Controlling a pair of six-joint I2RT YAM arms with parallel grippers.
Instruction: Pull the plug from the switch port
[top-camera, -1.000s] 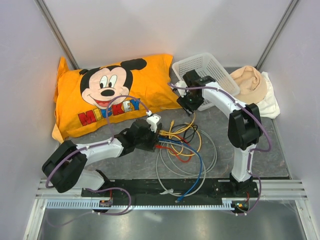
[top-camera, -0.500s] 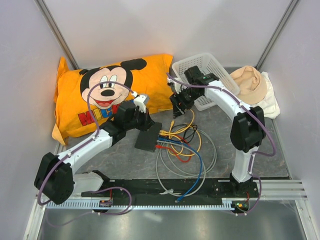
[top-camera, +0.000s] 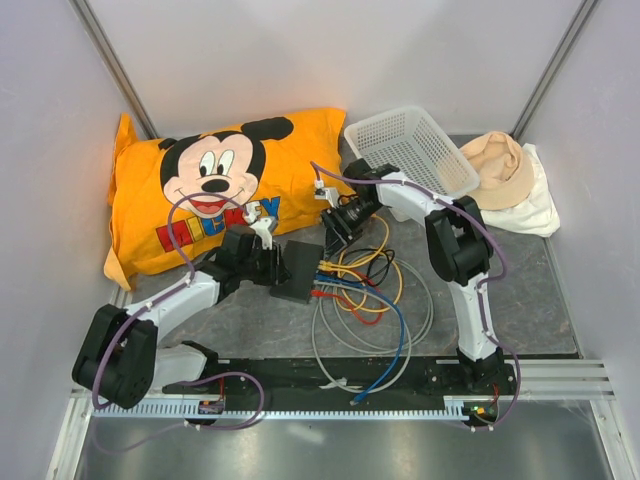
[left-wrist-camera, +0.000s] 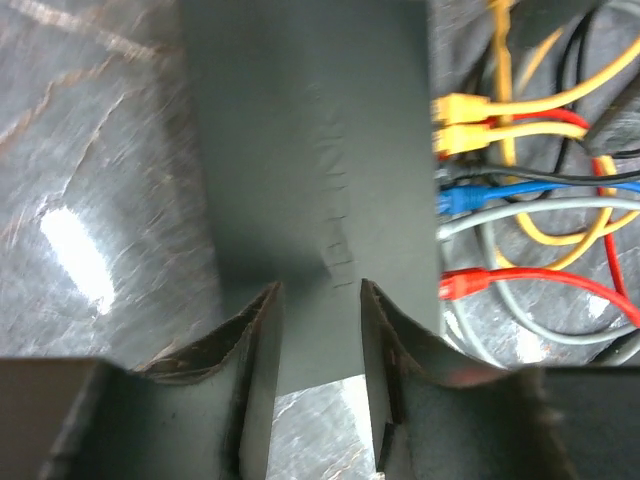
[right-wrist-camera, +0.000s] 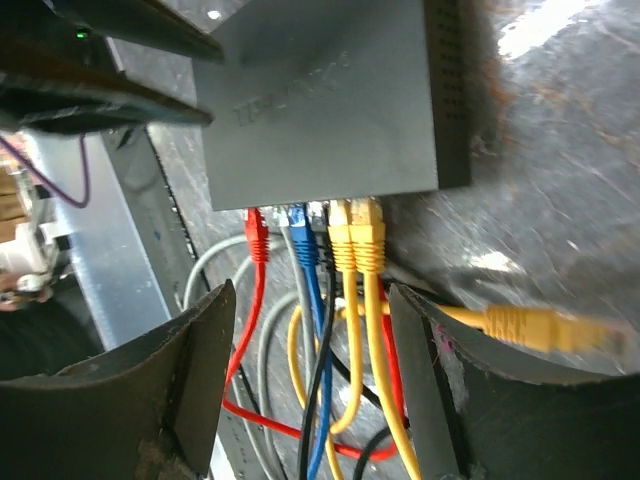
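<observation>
Here both grippers gape empty: left gripper (left-wrist-camera: 318, 292) over the switch (left-wrist-camera: 300, 150), right gripper (right-wrist-camera: 310, 294) astride its plugged cables (right-wrist-camera: 345, 300), a loose yellow plug (right-wrist-camera: 530, 325) just beside, a Mickey pillow (top-camera: 220, 190) behind.

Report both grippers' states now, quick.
Left gripper: open, holding nothing, poised over the switch.
Right gripper: open, holding nothing, facing the plugs.
</observation>
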